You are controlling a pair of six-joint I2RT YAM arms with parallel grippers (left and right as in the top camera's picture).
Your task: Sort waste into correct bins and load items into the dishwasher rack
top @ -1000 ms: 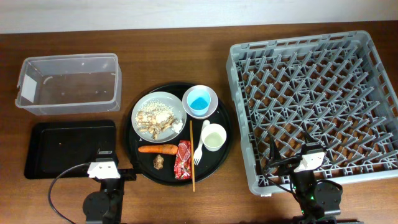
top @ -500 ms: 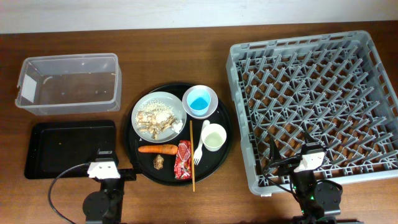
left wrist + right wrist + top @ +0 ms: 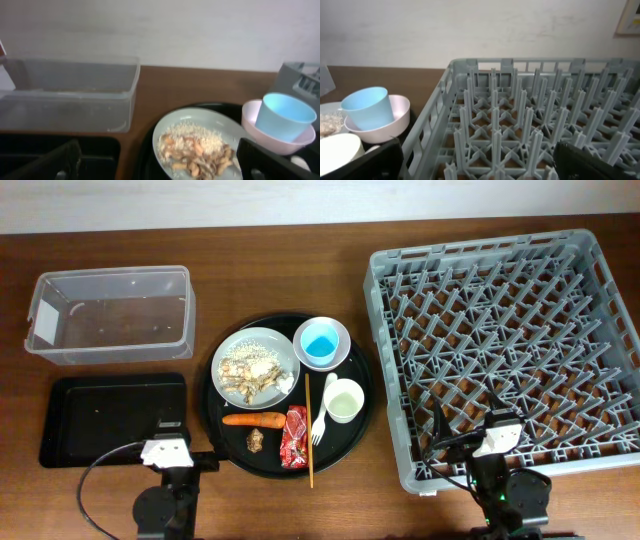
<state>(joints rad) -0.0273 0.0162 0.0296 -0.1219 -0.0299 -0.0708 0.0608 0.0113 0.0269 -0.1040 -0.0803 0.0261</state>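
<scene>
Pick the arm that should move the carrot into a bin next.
Probably left. The left gripper, open, sits near the carrot with the black tray and clear tub on its side; the right gripper hangs over the dishwasher rack, farther away.

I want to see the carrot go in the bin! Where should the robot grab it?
Probably best across its middle, coming straight down from above. The carrot lies flat on the round black tray, pointing left to right, so a pinch fits its narrow sides, front and back. The plate and the small brown lump sit near, so lower carefully.
</scene>
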